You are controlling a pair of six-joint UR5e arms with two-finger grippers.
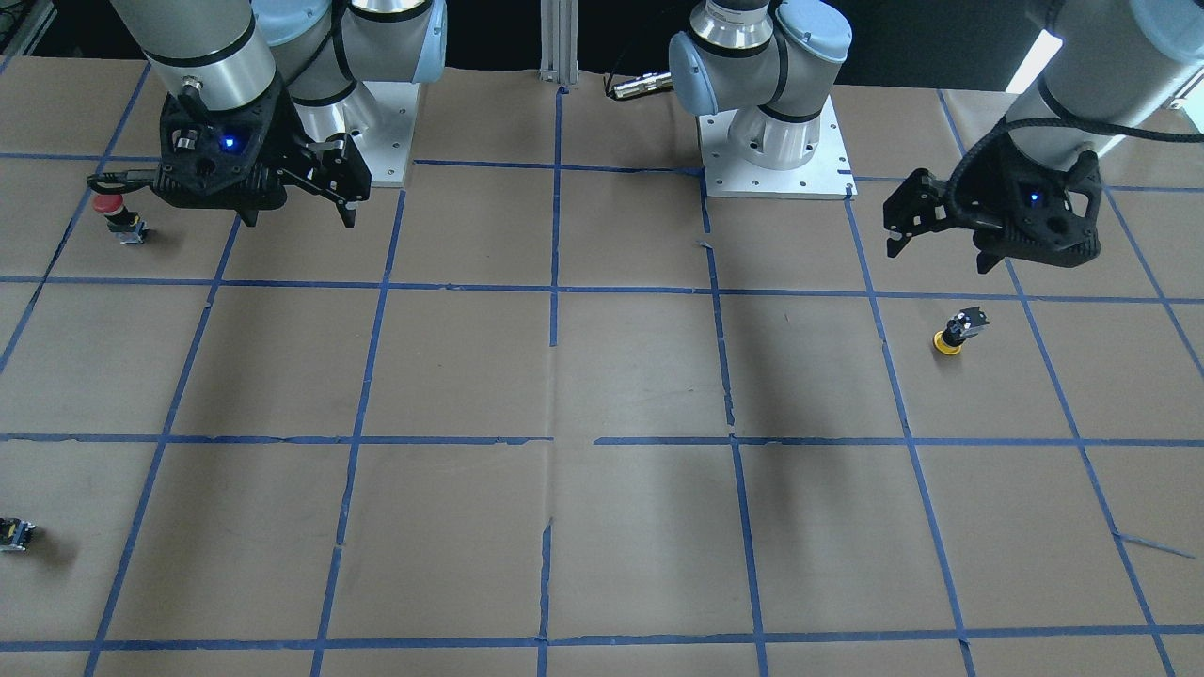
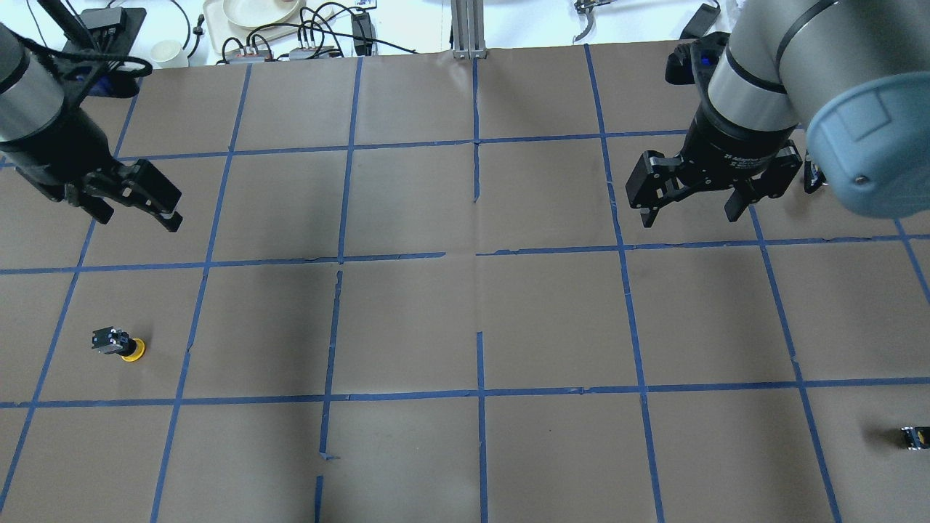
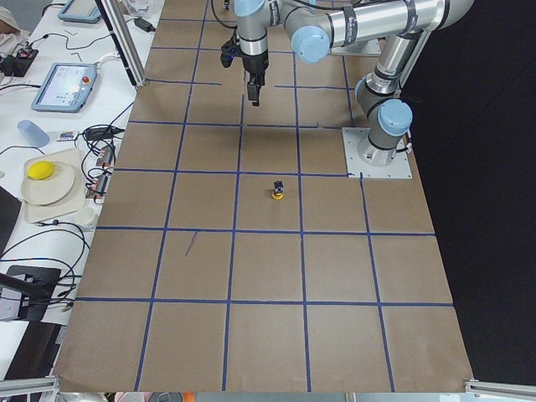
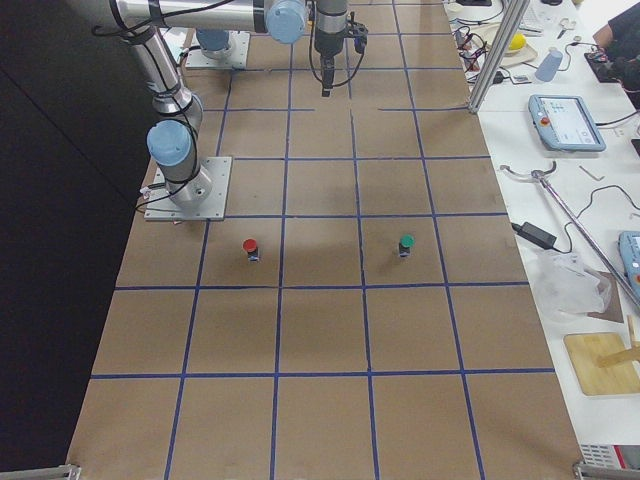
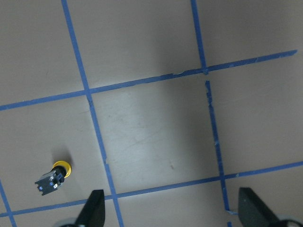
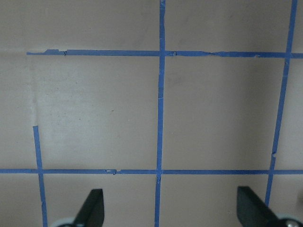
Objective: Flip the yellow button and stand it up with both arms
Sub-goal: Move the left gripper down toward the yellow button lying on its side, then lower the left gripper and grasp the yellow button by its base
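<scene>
The yellow button [image 1: 956,334] rests on the brown paper on my left side, yellow cap on the paper and black body up. It also shows in the overhead view [image 2: 120,344], the left side view [image 3: 277,191] and the left wrist view [image 5: 54,176]. My left gripper [image 1: 936,256] hovers open and empty above the paper, apart from the button and farther out over the table [image 2: 142,218]. My right gripper [image 2: 690,216] hovers open and empty over the right half [image 1: 299,218]. Both wrist views show fingers [image 5: 94,210] [image 6: 94,210] spread wide with nothing between them.
A red-capped button [image 1: 113,212] stands beside my right gripper, well in from the table's right edge. A small black block [image 2: 914,437] lies well in from the right edge; the right side view shows a green top on it [image 4: 406,243]. Blue tape lines grid the paper. Cables and dishes lie beyond the far edge.
</scene>
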